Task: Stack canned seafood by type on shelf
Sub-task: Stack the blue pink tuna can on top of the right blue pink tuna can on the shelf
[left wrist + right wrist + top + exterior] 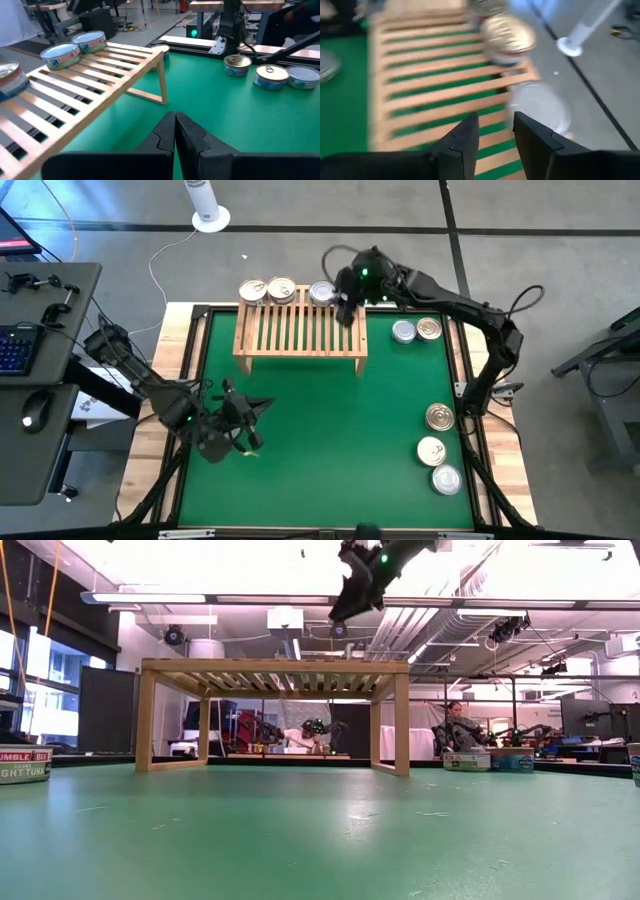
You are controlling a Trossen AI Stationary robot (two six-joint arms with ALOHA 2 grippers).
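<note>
The light-wood shelf [300, 330] stands at the far middle of the green mat. Four tins rest on its slats along the far edge: two gold-toned [253, 291] [281, 290] and two silver-grey [322, 292]. My right gripper [495, 122] hovers open and empty above the shelf's far right corner [347, 310], near the silver-grey tins [540, 107]. My left gripper [175, 131] is shut on nothing, raised over the mat's near left part [262, 408], pointing right across the mat. Five more tins sit on the mat at the right.
Two tins [404, 331] [429, 329] sit on the mat right of the shelf, and three more [440, 417] [431, 450] [446, 479] lie along the right edge nearer the front. Bare green mat [330, 440] spreads across the middle. A desk with a keyboard [15, 345] stands beyond the left edge.
</note>
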